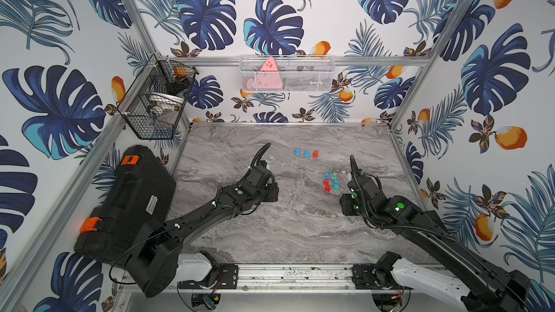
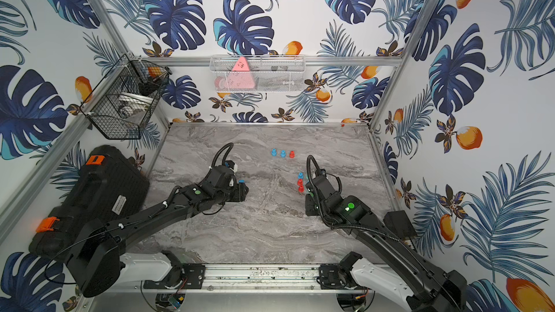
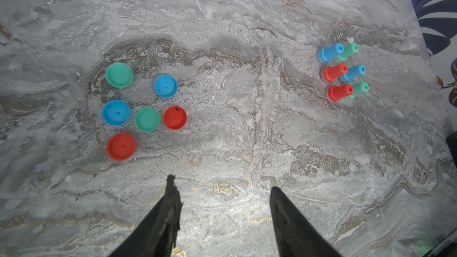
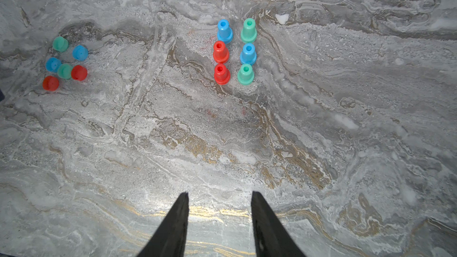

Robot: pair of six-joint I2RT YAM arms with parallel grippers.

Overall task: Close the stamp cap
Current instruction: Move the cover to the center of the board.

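The left tool (image 3: 222, 184) hangs empty over the worktop (image 1: 285, 229), jaws apart, with six loose caps (image 3: 147, 119) near its tips. Six stamps (image 1: 326, 182) stand right of centre in both top views. The right tool (image 4: 220, 195) is likewise apart and empty.

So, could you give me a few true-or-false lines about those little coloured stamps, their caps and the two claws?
1. Six loose caps lie clustered on the table. True.
2. The left gripper holds a red cap. False: its jaws are apart and empty.
3. The block of six stamps is all red. False: two are red, two blue, two green.
4. Apart from them, three more stamps stand in a row: two blue, one red. True.
5. The right gripper is clamped on a stamp. False: it is open, holding nothing.
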